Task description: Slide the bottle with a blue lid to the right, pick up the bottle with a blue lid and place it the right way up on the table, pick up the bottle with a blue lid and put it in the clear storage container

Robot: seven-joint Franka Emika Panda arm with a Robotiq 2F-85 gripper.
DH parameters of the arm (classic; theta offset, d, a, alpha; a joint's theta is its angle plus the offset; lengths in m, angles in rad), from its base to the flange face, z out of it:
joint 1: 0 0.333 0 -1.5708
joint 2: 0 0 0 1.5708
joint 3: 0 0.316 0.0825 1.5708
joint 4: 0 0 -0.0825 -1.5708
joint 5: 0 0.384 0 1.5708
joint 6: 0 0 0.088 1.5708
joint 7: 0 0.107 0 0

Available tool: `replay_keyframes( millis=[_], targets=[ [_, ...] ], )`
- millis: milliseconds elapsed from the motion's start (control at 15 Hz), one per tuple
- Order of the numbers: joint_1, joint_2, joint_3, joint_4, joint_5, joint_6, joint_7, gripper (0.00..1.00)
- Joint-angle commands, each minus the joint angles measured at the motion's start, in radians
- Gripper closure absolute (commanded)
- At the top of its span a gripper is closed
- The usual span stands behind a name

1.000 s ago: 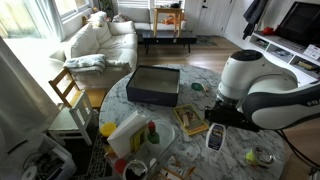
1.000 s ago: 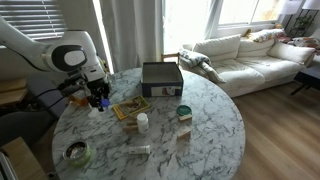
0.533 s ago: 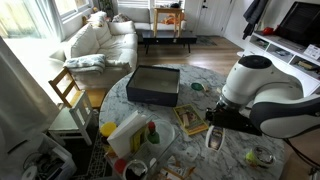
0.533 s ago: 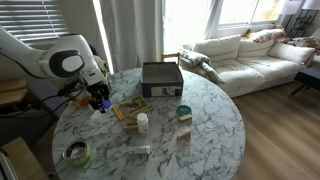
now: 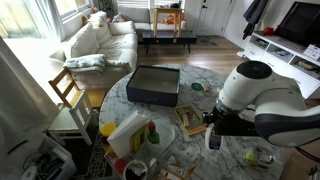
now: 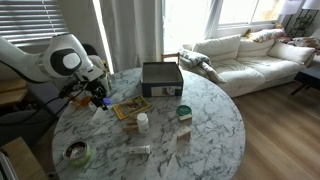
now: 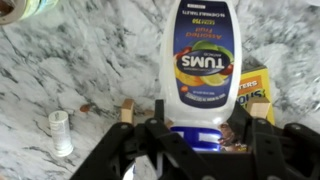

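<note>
In the wrist view the bottle with a blue lid (image 7: pixel 205 60) is a white bottle with a dark label, its body reaching away from me over the marble table (image 7: pixel 90 60). My gripper (image 7: pixel 203 126) is shut on it at the blue lid end, one finger on each side. In both exterior views the gripper (image 5: pixel 213 127) (image 6: pixel 97 98) is low over the table edge with the bottle (image 5: pixel 214 139) below it. I cannot tell whether the bottle touches the table. The storage container (image 5: pixel 154 85) (image 6: pixel 161 77) stands open at the far side of the table.
A yellow box (image 7: pixel 257 85) lies just behind the bottle, with small wooden blocks (image 7: pixel 127 112) beside it. A small white vial (image 7: pixel 61 132) stands nearby. An open jar (image 6: pixel 76 152), a round green item (image 6: pixel 184 112) and a red-and-green item (image 5: pixel 152 131) also sit on the table.
The arm has shifted slightly and settled lower over the table edge. The gripper has stayed shut on the bottle, which has barely moved.
</note>
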Motion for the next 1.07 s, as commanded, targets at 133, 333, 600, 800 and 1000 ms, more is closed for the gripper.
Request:
replay_keyframes(
  millis=[133,333,600,800,1000],
  targets=[
    [-0.002,0.001,0.001,-0.032,-0.332,0.121,0.169,0.61],
    [-0.004,0.011,-0.003,-0.040,-0.462,0.169,0.240,0.61],
    [-0.004,0.001,-0.005,-0.030,-0.677,0.166,0.371,0.61],
    [-0.003,0.015,-0.003,-0.025,-0.819,0.177,0.513,0.61],
    [-0.003,0.026,-0.004,-0.019,-0.957,0.185,0.653,0.61]
  ],
)
